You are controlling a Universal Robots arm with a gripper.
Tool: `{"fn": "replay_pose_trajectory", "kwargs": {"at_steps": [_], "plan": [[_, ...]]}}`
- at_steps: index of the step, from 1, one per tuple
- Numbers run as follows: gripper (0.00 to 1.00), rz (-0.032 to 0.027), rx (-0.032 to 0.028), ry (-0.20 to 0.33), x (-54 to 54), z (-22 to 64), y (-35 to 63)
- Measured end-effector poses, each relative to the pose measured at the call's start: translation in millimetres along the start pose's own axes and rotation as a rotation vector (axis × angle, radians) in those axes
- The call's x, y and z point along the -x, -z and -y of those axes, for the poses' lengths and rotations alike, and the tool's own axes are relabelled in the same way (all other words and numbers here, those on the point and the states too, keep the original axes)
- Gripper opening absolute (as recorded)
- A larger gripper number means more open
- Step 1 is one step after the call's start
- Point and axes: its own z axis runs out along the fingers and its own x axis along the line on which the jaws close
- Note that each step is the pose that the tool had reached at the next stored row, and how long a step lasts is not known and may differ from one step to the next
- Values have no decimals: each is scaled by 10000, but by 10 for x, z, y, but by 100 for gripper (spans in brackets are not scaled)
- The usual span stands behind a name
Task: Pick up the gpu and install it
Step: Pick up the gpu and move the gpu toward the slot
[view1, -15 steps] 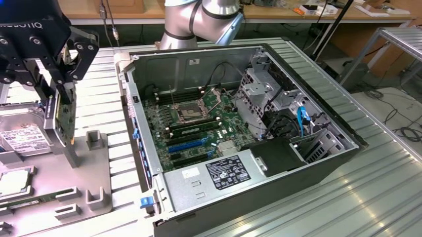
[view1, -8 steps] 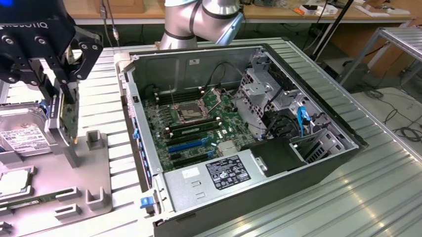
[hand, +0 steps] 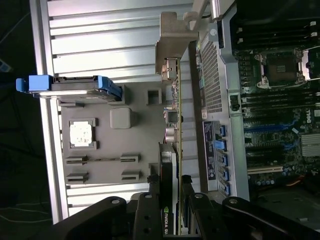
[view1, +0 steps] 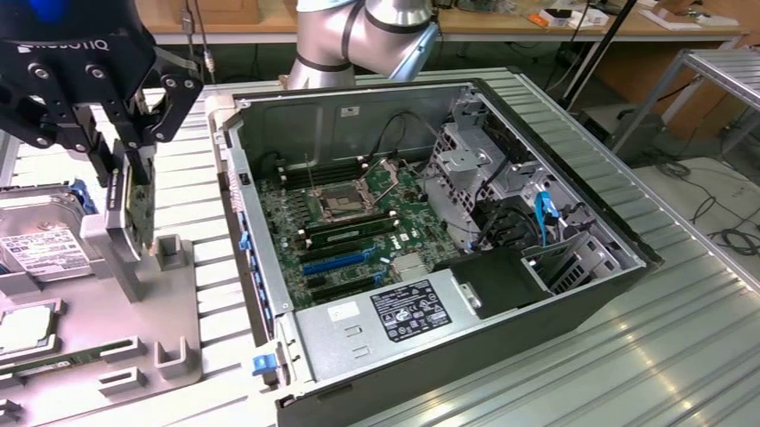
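Gpu, thin dark card with greenish board edge, clamped on edge between black jaws of gripper. Held just beside rear panel of open black computer case, over grey moulded tray. Long axis parallel to that panel, silver metal bracket at end farthest from jaws.

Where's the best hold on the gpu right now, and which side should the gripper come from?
Take the gpu on its upper long edge, pinching the two flat faces, coming down from above. It stands on edge, so the faces are open to the gripper, which is clamped there, clear of the metal bracket.
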Motion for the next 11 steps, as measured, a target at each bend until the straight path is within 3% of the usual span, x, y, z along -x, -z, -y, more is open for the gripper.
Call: {"fn": "replay_pose_trajectory", "kwargs": {"at_steps": [11], "plan": [[27,0,1,0,77,-7,-1]]}}
